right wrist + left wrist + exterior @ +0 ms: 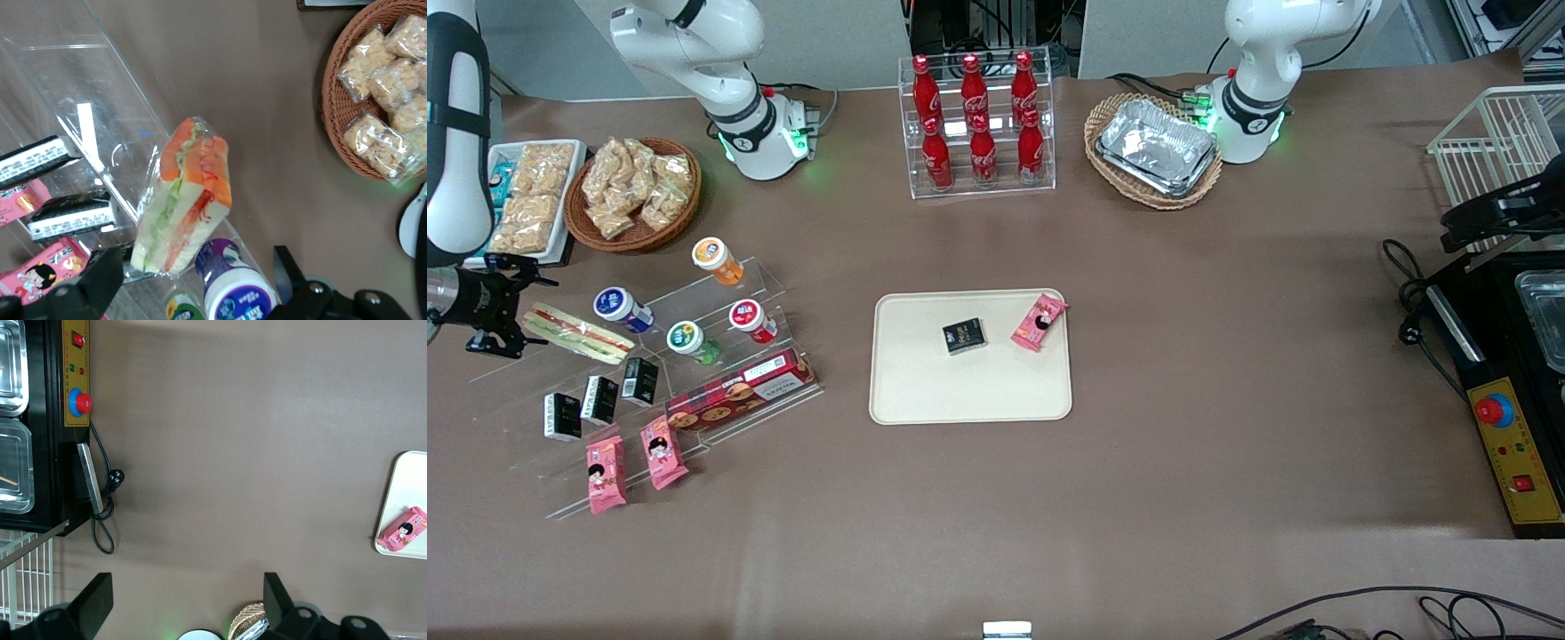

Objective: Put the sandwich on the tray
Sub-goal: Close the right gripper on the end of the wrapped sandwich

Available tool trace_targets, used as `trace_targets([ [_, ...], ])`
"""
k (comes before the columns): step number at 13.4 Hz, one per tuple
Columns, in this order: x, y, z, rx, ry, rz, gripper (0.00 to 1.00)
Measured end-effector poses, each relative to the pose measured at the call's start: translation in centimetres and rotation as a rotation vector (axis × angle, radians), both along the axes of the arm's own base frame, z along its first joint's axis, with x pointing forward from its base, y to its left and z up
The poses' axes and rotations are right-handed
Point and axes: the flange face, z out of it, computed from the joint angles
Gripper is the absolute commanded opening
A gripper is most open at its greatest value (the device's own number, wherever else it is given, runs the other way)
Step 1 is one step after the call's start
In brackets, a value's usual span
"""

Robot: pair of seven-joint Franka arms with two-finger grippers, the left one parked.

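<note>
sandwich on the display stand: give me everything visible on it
The sandwich is an elongated stack of pale bread slices with orange-red and green filling stripes, sealed in clear, crinkled film. It lies on its side on an upper step of the clear acrylic stand, beside the blue-lidded cup, not yet on the tray. The gripper hovers at its end toward the working arm's side, fingers open, not touching it as far as the views show.
</note>
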Motion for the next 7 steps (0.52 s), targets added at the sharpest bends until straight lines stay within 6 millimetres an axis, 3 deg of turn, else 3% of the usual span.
trace_targets([
  [7, -1.5, -0.7, -4.3, -0.007, -0.012, -0.022, 1.0],
])
